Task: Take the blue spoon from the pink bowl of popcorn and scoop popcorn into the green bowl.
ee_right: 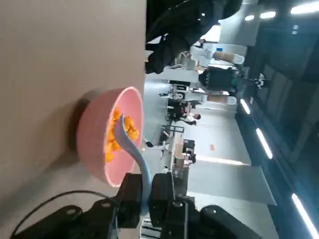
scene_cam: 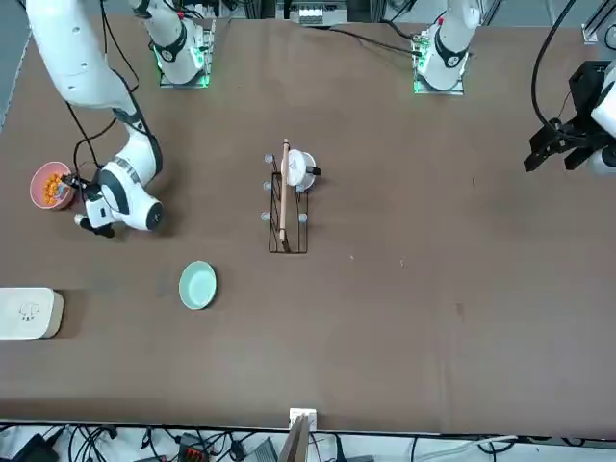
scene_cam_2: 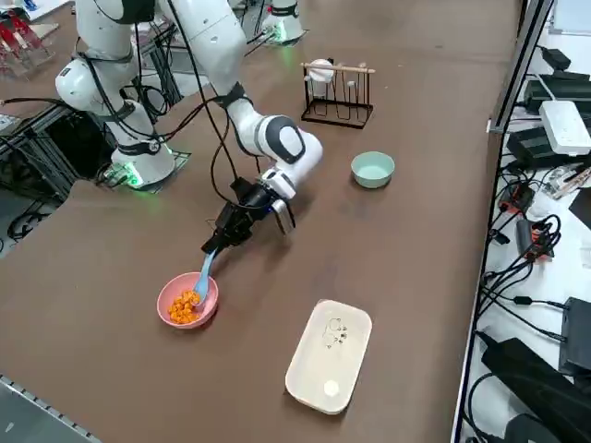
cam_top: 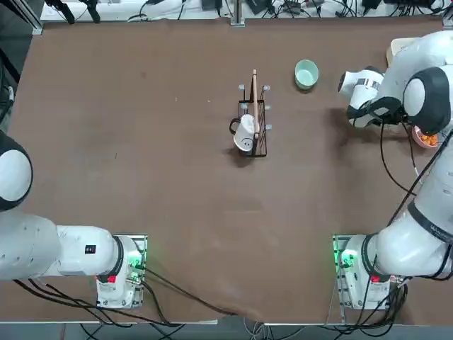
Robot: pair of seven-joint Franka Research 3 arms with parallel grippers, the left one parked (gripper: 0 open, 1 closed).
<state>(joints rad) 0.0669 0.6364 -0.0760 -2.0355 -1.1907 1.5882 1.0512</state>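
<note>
Brown table (scene_cam_2: 434,231) stretches wide under the action, and right on it sits the pink bowl (scene_cam_2: 164,300), orange popcorn (scene_cam_2: 184,308) heaped inside! The right gripper (ee_right: 145,199) is at that bowl, fingers clenched on the blue spoon (ee_right: 130,145), its scoop end down at the popcorn! Well apart, the green bowl (scene_cam_2: 373,170) stands between the rack (scene_cam_2: 338,97) and the white dish (scene_cam_2: 329,356)!

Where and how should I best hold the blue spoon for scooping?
By the upper handle, where the right gripper already has its jaws shut on it. Come from the side away from the pink bowl: the spoon slants up over the rim there, while its scoop end lies among the popcorn.
</note>
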